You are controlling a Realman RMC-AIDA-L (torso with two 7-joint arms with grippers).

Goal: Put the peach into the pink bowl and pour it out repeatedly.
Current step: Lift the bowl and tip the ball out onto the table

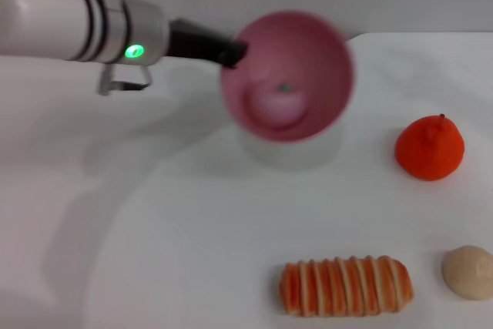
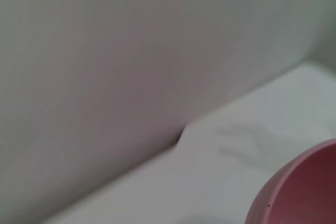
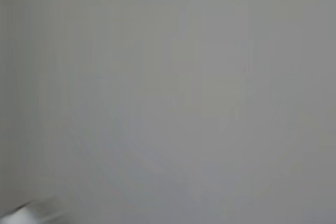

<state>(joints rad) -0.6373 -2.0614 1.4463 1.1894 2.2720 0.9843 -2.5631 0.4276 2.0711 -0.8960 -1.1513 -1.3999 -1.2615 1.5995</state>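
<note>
Holding pink bowl (image 1: 308, 44) aloft, left tool (image 1: 231, 53), peach (image 1: 279, 105) inside, orange fruit (image 1: 430, 148) nearby

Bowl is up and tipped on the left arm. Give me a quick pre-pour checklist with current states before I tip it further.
1. Left pincer gripping the pink bowl at its rim: ok.
2. Bowl lifted and tilted, opening toward the head camera: ok.
3. Peach inside the bowl: ok, resting low in it.
4. Landing spot on the table below the bowl: ok, bare there.
5. Orange fruit, striped bread and beige lump away from the bowl: ok.
6. Right pincer position: cannot tell, not in view.
</note>
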